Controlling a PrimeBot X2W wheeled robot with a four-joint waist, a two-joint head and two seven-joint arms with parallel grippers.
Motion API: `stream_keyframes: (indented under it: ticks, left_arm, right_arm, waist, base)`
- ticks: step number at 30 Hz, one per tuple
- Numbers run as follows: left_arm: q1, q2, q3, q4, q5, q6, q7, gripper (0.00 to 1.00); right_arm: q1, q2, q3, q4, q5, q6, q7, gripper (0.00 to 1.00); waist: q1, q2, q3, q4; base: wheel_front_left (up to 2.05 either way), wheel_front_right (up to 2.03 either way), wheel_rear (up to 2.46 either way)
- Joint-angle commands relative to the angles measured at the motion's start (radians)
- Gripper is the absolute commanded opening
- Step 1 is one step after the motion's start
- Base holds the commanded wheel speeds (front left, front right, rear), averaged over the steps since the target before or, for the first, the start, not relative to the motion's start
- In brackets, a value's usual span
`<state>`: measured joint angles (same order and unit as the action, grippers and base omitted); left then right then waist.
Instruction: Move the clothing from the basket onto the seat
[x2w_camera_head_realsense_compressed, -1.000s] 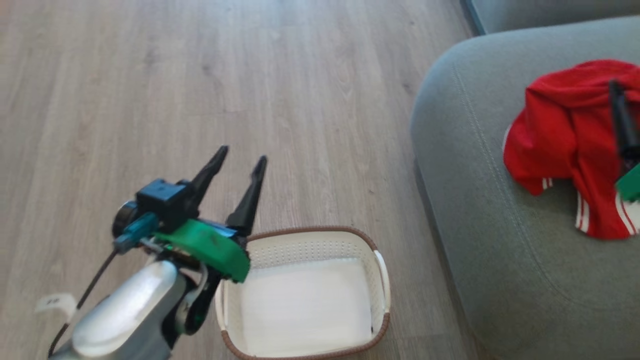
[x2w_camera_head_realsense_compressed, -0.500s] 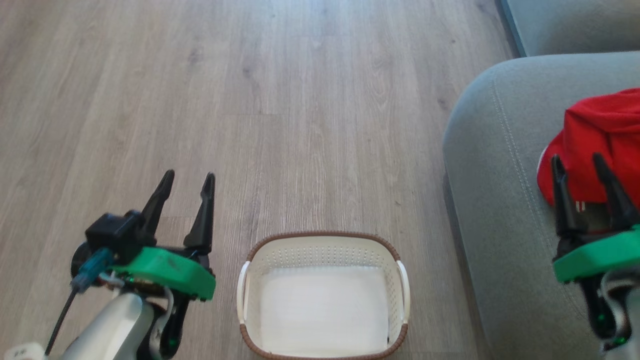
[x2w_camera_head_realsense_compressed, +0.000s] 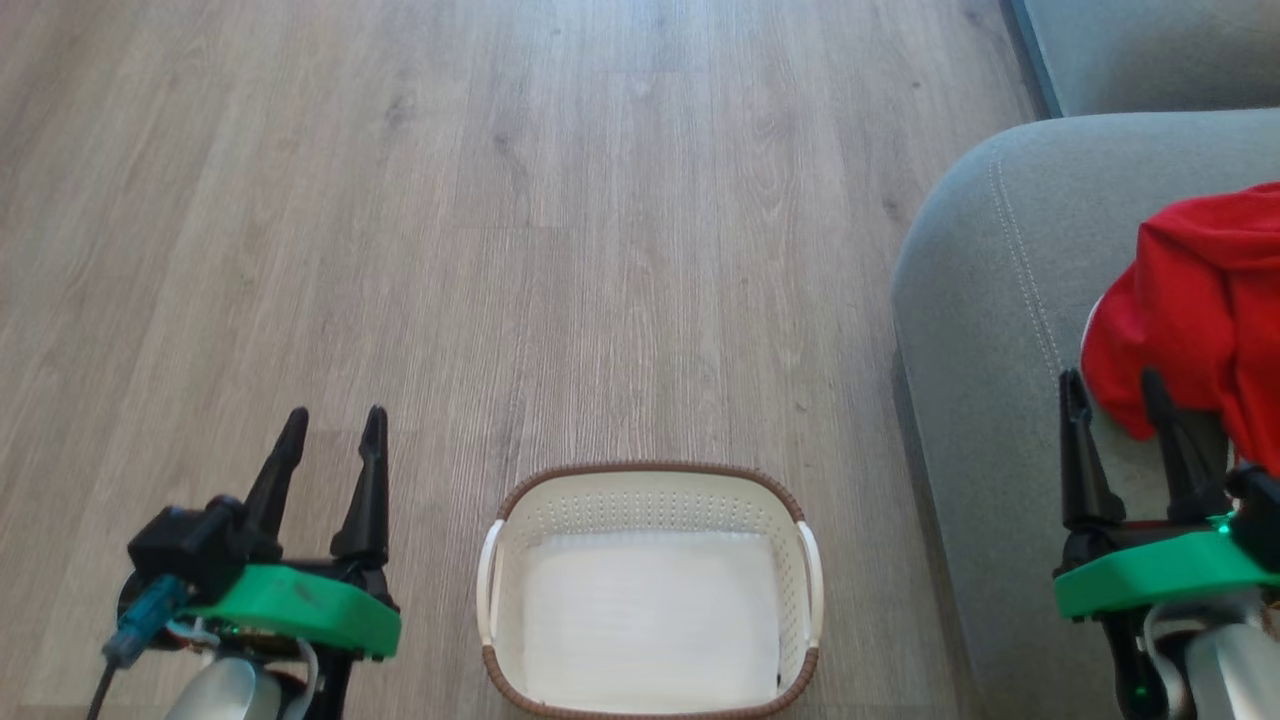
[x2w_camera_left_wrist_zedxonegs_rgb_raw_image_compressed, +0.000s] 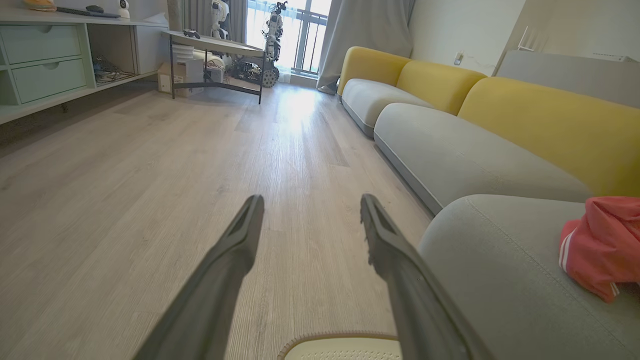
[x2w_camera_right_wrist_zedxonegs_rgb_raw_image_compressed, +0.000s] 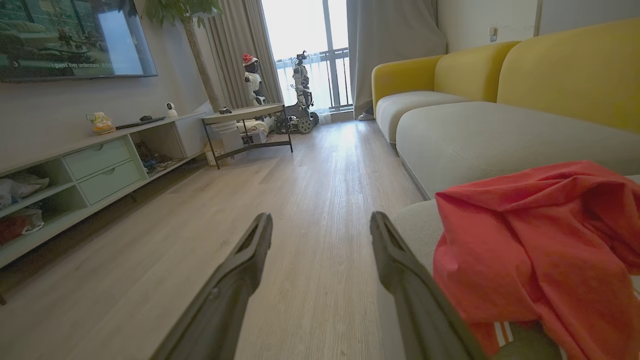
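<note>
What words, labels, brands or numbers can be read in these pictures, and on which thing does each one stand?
"I guess they understand": small caption on the television screen, right wrist view; the rest is blurred.
No text is readable on the clothing, the basket or the seat.

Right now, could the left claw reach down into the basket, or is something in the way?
Probably yes. The left claw hangs open just left of the basket, apart from it, with floor between. The basket's top is uncovered and nothing lies inside.
</note>
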<state>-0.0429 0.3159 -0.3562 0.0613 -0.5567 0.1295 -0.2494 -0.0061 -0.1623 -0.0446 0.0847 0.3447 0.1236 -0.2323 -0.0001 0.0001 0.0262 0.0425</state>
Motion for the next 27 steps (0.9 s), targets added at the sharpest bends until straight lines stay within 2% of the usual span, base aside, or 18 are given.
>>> stream_keyframes:
  ticks: [1, 16, 27]
  left_arm:
    - [-0.032, 0.005, 0.061, -0.023, 0.027, -0.012, -0.012, 1.0]
    - [-0.005, -0.096, 0.177, 0.035, 0.185, -0.125, -0.012, 1.0]
    - [0.004, -0.145, 0.231, 0.039, 0.251, -0.171, -0.012, 1.0]
  right_arm:
    - [-0.009, -0.008, 0.024, -0.026, -0.013, 0.007, -0.015, 1.0]
    - [-0.012, 0.013, 0.036, -0.019, -0.052, 0.007, -0.029, 1.0]
    - [-0.008, 0.019, 0.038, -0.027, -0.054, 0.007, -0.029, 1.0]
  waist:
    - [0.0001, -0.0001, 0.002, -0.002]
    - [0.0001, -0.0001, 0.008, -0.028]
    - [0.0001, -0.0001, 0.006, -0.033]
  base:
    - [0.0, 0.0, 0.0]
    - [0.0, 0.0, 0.0]
    - [0.0, 0.0, 0.0]
